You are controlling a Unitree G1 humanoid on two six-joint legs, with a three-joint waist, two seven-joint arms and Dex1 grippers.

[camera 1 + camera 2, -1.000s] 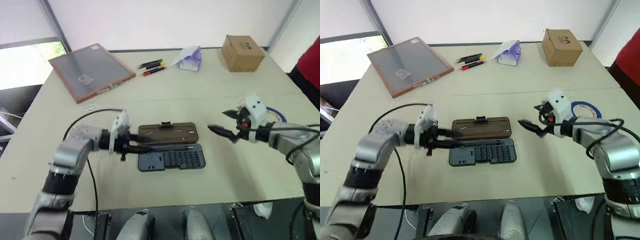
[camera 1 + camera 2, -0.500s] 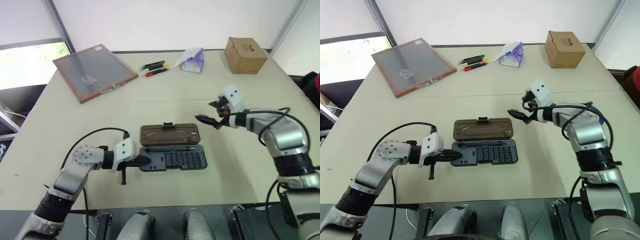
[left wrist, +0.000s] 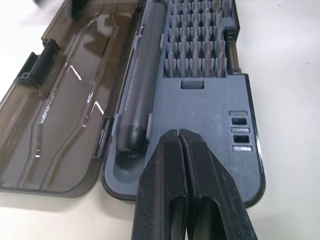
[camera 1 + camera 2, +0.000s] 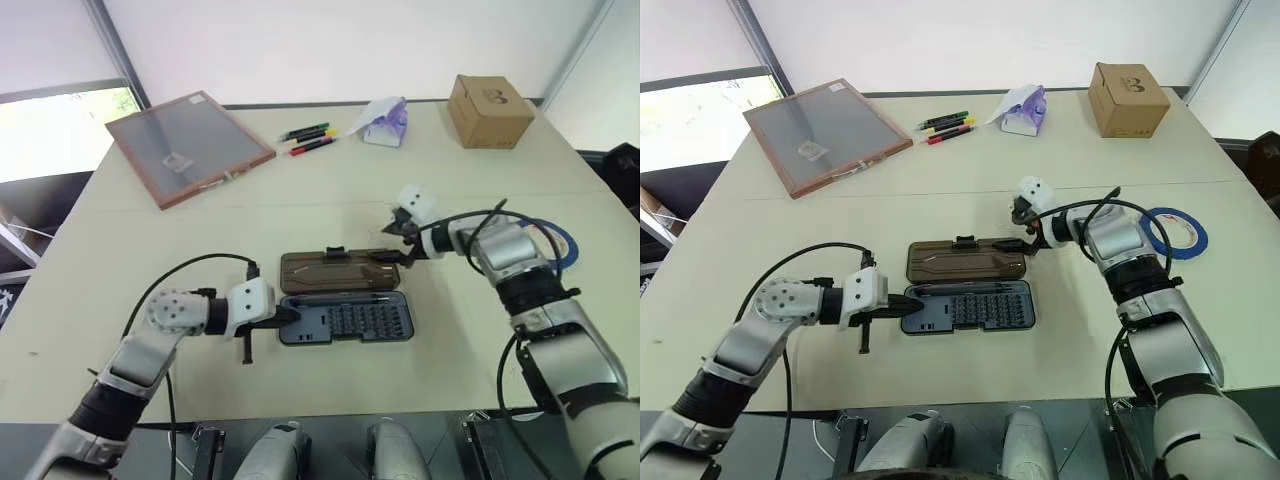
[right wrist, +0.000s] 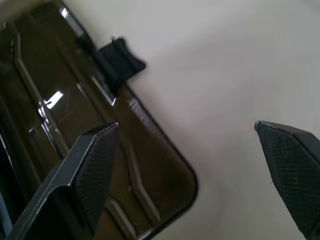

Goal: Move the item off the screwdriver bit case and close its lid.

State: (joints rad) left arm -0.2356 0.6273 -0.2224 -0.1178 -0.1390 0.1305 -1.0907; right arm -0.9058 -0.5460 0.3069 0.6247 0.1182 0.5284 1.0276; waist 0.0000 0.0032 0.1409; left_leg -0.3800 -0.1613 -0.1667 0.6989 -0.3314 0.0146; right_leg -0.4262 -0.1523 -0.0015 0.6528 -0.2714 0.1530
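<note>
left gripper (image 4: pixel 290 318): fingers pressed together on nothing, tip resting at the left end of the bit tray, as if to pin it down.
screwdriver bit case (image 4: pixel 345 317): lies open and flat on the table (image 4: pixel 300 200), long axis running left to right, tray on the near side.
lid (image 4: pixel 965 261): lies flat on the table just behind the tray, hinged along the shared long edge; black latch tab (image 4: pixel 961 241) on its far edge.
right gripper (image 4: pixel 1020 235): fingers spread wide, holding nothing, at the lid's far right corner; one finger over the lid, the other over bare table. It is the nearer arm for the lid.
coming move: I judge the lid must swing up and toward the robot, over the tray.
blue tape (image 4: pixel 1173 229): already off the case, on the table well to the right.
</note>
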